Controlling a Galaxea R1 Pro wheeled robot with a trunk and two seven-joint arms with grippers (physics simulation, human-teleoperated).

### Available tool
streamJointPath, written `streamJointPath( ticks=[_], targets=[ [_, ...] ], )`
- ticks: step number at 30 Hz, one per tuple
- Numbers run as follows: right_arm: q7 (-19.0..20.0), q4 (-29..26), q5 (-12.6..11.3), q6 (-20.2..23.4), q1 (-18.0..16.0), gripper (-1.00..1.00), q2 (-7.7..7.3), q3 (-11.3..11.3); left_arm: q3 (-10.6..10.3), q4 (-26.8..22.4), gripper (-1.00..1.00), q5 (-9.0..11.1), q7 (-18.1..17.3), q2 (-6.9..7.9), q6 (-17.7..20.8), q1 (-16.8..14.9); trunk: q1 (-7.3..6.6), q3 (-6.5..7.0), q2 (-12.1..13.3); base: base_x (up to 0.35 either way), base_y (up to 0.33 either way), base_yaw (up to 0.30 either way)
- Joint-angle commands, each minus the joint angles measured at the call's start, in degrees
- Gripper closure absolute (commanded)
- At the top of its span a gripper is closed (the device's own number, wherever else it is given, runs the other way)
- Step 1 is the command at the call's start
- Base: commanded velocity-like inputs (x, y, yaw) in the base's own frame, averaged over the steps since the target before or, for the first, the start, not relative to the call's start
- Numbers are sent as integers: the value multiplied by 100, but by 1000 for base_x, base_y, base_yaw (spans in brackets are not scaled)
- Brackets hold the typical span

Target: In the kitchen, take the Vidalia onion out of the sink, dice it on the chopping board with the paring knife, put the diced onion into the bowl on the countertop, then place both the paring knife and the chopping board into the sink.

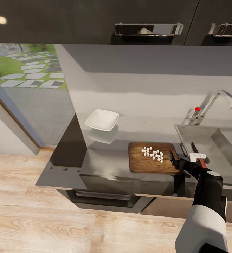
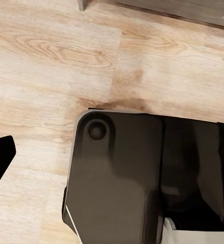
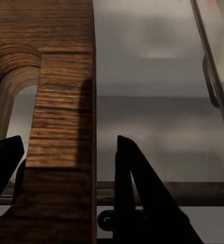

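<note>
Nearest the camera in the head view, the right arm (image 1: 207, 207) reached up from the lower right over the pale wooden floor (image 1: 31, 218) toward the front of the tabletop (image 1: 105, 168). Its right pincer (image 1: 177, 162) sat at the right short end of the chopping board (image 1: 144, 163); in the right wrist view the two dark fingers (image 3: 140, 188) stood apart on either side of the board's end strip (image 3: 61, 127) beside the handle slot, and whether they pressed the wood could not be told. The left pincer's state could not be told either: the left wrist view gave a dark rounded body of the robot (image 2: 142, 173) above the floor (image 2: 51, 51). The board lay flat on the glossy grey tabletop, near its front edge, with the diced Vidalia onion (image 1: 153, 154) as a loose cluster of small white cubes around its middle. Just right of the board, the paring knife (image 1: 197, 153) lay with its dark blade pointing away and its red handle close to the pincer, at the near left edge of the sink (image 1: 214, 140). Farther back and left, well apart from the board, the white bowl (image 1: 102, 119) stood empty on the tabletop. The chrome tap (image 1: 214, 103) with its red dot rose behind the sink, and dark upper cabinets (image 1: 95, 21) with chrome handles hung above the grey back wall.
</note>
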Motion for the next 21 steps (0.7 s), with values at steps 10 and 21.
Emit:
streamJointPath(
  ticks=[10,21],
  targets=[
    [40,22,153,-9,-4,100,3,-23,8,-10,-100,40,-22,-3,-2,3,5,-11,-8,0,0,0],
    [44,22,160,-9,-6,100,10,-23,8,-10,-100,40,-22,-3,-2,3,5,63,-8,0,0,0]
  ],
)
